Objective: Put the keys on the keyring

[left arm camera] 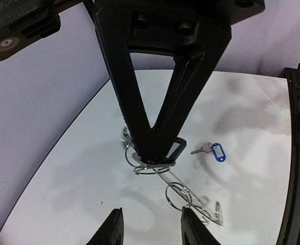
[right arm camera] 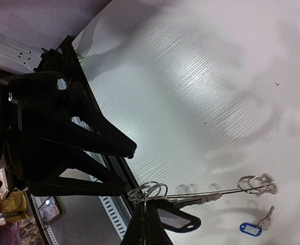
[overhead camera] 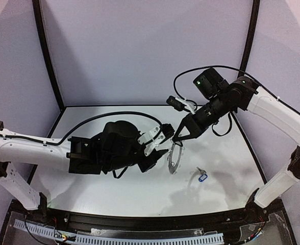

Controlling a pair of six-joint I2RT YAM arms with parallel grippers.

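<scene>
Working outward from my edge of the white table (overhead camera: pixel 114 199), I first meet the small silver key with the blue plastic tag (overhead camera: pixel 202 176). It lies flat and loose, nearer me than the keyring and well apart from it. Next comes the left gripper (left arm camera: pixel 151 227), its fingers spread part-way with nothing between them, just short of the keyring. The keyring (left arm camera: pixel 150 167) is one big silver hoop with small rings hung around it. It hangs from the right gripper (left arm camera: pixel 151 155), whose fingers are pinched tight on the top of the hoop. A black rectangular fob (left arm camera: pixel 176 148) dangles touching the keyring, right at that pinch.

I judge the rings light, springy and slick, likely to swing or twist if nudged. The loose key is thin and lies flat, so I would take it by the thicker blue tag. I can read no brand or writing anywhere; the tag's face is too small to tell.
</scene>
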